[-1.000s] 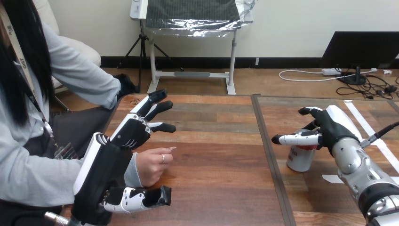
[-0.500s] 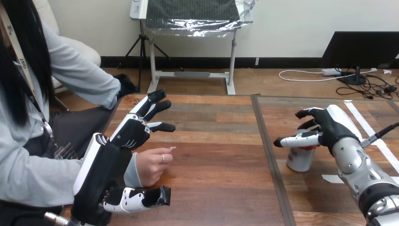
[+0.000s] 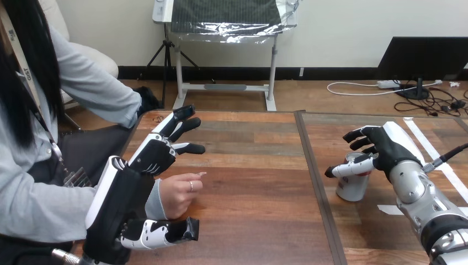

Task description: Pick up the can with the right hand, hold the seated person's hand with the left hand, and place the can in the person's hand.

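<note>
A white can with a red band [image 3: 350,186] stands upright on the right part of the wooden table [image 3: 254,182]. My right hand [image 3: 389,146] hovers at the can's top from the right, open, fingers slightly bent above it and the thumb [image 3: 347,168] crossing in front of its rim. The person's hand [image 3: 179,193] rests loosely curled on the table at the left. My left hand [image 3: 127,201] stands beside that hand at its wrist side, open. Its straight fingers [image 3: 168,135] reach out beyond the person's hand and its thumb [image 3: 160,232] lies in front of it. No grip on the wrist shows.
A dark seam [image 3: 315,182] splits the table into left and right parts. White tape strips [image 3: 425,144] lie on the right part, one short piece [image 3: 389,210] next to the can. The person sits at the left edge.
My right hand's thumb has dropped lower across the can's front and its fingers have opened wider. The left hand and the person's hand stay put.
</note>
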`<state>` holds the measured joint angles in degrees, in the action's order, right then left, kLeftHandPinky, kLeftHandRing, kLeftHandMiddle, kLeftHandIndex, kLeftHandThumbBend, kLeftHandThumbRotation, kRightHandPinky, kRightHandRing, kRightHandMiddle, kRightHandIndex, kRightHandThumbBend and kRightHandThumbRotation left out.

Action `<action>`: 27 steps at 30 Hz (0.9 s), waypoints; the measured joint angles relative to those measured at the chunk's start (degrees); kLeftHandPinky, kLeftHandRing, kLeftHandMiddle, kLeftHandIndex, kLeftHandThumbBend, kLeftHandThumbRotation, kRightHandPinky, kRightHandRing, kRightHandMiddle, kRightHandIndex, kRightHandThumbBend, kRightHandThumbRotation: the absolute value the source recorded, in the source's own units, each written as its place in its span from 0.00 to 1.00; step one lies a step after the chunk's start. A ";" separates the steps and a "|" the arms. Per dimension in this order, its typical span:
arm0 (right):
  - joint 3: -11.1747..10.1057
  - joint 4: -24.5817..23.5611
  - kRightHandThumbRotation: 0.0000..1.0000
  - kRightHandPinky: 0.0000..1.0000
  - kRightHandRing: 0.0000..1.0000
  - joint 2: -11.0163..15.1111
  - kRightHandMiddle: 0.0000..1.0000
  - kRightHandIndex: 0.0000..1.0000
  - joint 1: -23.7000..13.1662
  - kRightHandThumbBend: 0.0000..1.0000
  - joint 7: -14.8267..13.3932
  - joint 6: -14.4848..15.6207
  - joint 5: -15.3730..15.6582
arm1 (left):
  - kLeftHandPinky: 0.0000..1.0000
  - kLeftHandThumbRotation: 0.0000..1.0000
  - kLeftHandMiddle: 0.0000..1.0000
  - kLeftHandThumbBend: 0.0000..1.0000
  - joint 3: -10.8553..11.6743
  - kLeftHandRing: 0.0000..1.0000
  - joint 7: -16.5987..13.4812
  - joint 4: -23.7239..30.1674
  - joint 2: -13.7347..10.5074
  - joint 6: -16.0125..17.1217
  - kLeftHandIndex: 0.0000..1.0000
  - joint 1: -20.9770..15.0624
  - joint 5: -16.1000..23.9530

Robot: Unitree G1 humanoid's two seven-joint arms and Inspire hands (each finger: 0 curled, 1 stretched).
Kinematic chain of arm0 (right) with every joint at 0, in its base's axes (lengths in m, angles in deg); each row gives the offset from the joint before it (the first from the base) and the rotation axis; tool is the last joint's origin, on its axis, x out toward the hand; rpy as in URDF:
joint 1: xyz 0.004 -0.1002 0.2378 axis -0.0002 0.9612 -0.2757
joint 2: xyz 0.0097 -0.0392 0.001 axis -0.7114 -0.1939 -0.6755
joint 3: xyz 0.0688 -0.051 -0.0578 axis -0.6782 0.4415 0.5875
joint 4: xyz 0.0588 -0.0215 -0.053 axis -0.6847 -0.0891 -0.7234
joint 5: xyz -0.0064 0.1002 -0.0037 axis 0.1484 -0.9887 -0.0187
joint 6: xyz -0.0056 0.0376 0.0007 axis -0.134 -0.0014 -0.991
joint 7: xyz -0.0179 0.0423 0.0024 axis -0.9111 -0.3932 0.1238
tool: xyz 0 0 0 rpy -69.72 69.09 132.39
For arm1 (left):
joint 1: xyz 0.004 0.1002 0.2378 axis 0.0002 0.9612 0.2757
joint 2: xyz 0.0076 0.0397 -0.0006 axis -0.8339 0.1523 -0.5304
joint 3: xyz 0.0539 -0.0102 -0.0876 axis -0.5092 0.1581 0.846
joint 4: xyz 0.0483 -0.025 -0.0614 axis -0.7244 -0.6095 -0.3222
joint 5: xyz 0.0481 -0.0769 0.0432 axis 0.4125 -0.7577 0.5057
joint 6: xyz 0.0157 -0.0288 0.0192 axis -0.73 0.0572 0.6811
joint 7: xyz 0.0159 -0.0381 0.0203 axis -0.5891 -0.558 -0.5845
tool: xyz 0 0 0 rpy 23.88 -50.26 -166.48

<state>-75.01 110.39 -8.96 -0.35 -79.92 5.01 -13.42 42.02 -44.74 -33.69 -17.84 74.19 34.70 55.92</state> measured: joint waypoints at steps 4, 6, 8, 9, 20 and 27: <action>-0.10 0.00 0.21 0.65 0.73 0.00 0.77 0.79 0.00 0.96 0.00 0.02 -0.24 | 0.72 0.64 0.93 1.00 0.04 0.89 -0.01 0.00 0.00 0.08 0.90 0.00 0.04; -0.12 0.00 0.23 0.66 0.74 0.00 0.77 0.80 0.00 0.96 0.00 0.03 -0.27 | 0.71 0.64 0.93 1.00 0.04 0.89 -0.01 0.00 0.00 0.16 0.90 0.00 0.06; -0.14 0.00 0.25 0.66 0.74 0.00 0.78 0.81 0.01 0.95 0.00 0.03 -0.34 | 0.71 0.64 0.94 1.00 0.04 0.89 0.00 0.00 0.00 0.19 0.90 0.00 0.05; -0.16 0.00 0.26 0.66 0.74 0.00 0.78 0.81 0.01 0.95 0.02 0.03 -0.39 | 0.71 0.64 0.94 1.00 0.04 0.89 0.00 0.00 0.00 0.19 0.90 0.00 0.05; -0.30 0.00 0.33 0.69 0.77 0.00 0.81 0.86 0.16 0.94 0.06 -0.01 -1.38 | 0.70 0.63 0.94 1.00 0.04 0.89 0.00 0.00 -0.05 0.19 0.90 0.00 0.08; -0.76 -0.01 0.39 0.70 0.78 0.00 0.82 0.87 0.88 0.97 0.06 -0.85 -2.50 | 0.70 0.63 0.94 1.00 0.05 0.89 0.00 0.00 -0.05 0.19 0.90 0.00 0.11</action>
<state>-75.77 110.38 -8.96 0.53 -79.86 4.16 -15.92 42.07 -44.75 -33.69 -17.89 74.38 34.69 56.03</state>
